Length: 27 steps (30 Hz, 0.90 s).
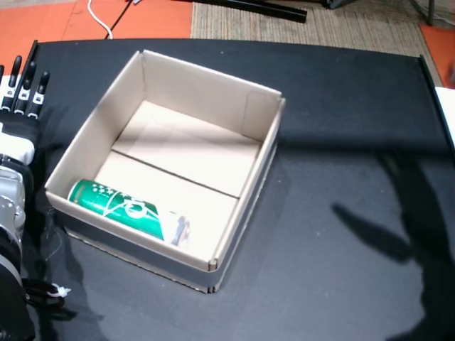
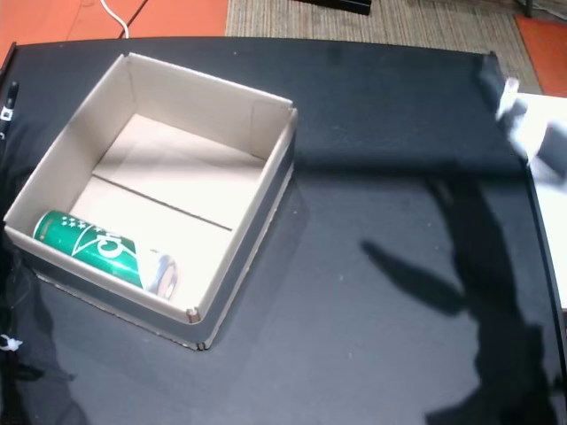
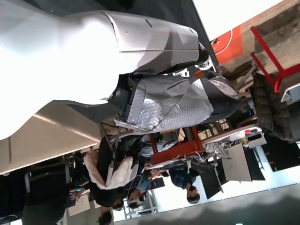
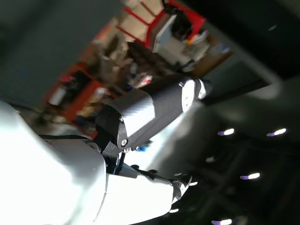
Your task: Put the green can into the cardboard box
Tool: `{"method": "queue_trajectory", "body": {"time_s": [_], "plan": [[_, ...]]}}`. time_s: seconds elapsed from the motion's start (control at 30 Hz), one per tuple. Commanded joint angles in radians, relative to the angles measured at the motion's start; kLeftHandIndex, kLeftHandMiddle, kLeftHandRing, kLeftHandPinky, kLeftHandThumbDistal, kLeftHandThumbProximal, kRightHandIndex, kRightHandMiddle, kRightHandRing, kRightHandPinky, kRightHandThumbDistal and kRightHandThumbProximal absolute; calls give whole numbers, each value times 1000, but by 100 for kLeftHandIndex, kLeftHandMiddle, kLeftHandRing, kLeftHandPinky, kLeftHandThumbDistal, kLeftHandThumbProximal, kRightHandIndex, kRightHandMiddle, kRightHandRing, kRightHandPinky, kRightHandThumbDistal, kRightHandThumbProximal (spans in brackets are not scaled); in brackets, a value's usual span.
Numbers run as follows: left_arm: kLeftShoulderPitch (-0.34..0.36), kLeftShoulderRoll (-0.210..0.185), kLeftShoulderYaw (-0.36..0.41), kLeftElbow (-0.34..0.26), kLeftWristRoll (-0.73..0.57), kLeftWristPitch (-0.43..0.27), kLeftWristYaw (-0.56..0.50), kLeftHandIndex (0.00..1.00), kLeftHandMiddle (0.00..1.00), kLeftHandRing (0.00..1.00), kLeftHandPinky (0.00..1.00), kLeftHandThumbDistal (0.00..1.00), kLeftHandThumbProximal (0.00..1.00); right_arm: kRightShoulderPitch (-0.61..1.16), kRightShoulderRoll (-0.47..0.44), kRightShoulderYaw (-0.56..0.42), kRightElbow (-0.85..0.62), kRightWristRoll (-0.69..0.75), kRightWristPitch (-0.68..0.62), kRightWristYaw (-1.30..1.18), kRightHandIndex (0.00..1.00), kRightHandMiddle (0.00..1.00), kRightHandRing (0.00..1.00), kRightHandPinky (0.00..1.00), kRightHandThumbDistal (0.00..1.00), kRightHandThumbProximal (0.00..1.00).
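The green can (image 1: pixel 122 206) lies on its side inside the cardboard box (image 1: pixel 264 96), against the near wall. Placement appears complete. The left robot hand (image 1: pixel 21 89) holds nothing, fingers extended, left of the box; right robot hand state: cannot tell. Next: withdraw clear.

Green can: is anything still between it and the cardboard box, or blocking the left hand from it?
Nothing visible. The green can already lies on its side inside the cardboard box, against the near wall. The left hand is outside the box's left wall, fingers apart, holding nothing.
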State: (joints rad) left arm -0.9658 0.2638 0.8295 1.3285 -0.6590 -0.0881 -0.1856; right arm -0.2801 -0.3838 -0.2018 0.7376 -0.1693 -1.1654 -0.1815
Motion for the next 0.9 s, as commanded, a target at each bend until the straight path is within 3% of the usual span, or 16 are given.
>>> {"method": "queue_trajectory", "body": {"time_s": [0.0, 0.17, 0.23, 0.3, 0.37, 0.57, 0.63, 0.7, 0.8, 0.87], "plan": [[15, 16, -1, 6, 7, 5, -7, 56, 54, 64, 89, 0, 91, 44, 42, -32, 3, -51, -39, -62, 96, 98, 100, 100, 92, 49], [13, 24, -5, 5, 12, -1, 8, 49, 51, 59, 83, 0, 89, 162, 201, -69, 64, -164, -92, -242, 97, 100, 100, 100, 78, 50], [13, 25, -6, 5, 13, -4, 11, 46, 48, 56, 80, 0, 89, 195, 230, -55, 56, -209, -93, -274, 97, 100, 100, 100, 79, 50], [13, 25, -4, 5, 9, -3, 7, 44, 47, 55, 79, 0, 90, 217, 237, -43, 52, -269, -91, -307, 97, 100, 100, 100, 80, 50], [15, 23, -3, 4, 7, -5, -2, 45, 47, 56, 80, 0, 90, 224, 233, -28, 49, -309, -84, -326, 97, 100, 100, 100, 88, 49], [15, 25, 4, 5, 1, 2, 5, 48, 50, 60, 82, 0, 87, 248, 230, 11, 48, -311, -103, -342, 100, 100, 100, 100, 84, 51], [16, 25, 1, 4, 6, 1, 4, 50, 52, 61, 84, 0, 86, 263, 240, 24, 46, -309, -103, -343, 98, 100, 100, 100, 88, 45], [16, 24, -5, 4, 13, -3, 0, 53, 55, 65, 88, 0, 86, 273, 239, 41, 39, -302, -81, -332, 97, 100, 100, 100, 88, 47], [17, 24, -1, 3, 5, 0, -10, 56, 56, 65, 86, 0, 85, 262, 230, 53, 34, -300, -63, -329, 99, 100, 100, 100, 91, 48], [14, 21, 2, 2, 0, -2, -6, 58, 58, 66, 86, 0, 85, 259, 227, 58, 28, -301, -58, -330, 100, 100, 100, 100, 88, 47]]}}
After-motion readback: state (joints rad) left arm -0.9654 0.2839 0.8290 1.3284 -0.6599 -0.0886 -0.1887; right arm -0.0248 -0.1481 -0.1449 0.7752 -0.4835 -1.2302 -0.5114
